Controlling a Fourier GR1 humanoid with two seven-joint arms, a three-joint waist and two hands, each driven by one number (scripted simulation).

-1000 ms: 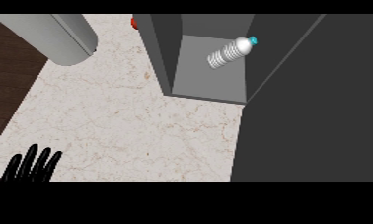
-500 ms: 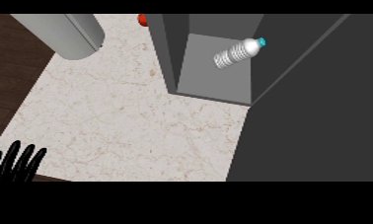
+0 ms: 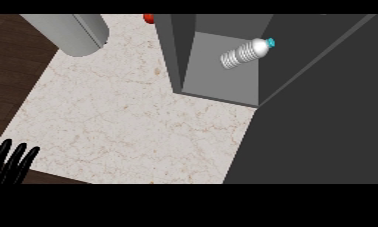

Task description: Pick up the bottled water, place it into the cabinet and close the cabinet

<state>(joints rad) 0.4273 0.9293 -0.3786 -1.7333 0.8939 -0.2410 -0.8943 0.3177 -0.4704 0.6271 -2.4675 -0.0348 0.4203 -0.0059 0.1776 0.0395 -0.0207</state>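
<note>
Resting left hand (image 3: 16, 166): we are seeing it released, fingers straight, at lower left.
Cabinet (image 3: 221, 78): we are seeing bottled water (image 3: 246, 54) lying tilted inside.

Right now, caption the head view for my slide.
Bottle inside the open cabinet, door not yet closed; left hand resting open at the view's lower left.

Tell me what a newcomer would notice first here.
The bottled water, teal-capped, lies tilted inside the open grey cabinet at upper right. A large dark panel fills the right side, and the black left hand rests at the lower-left edge, fingers up.
</note>
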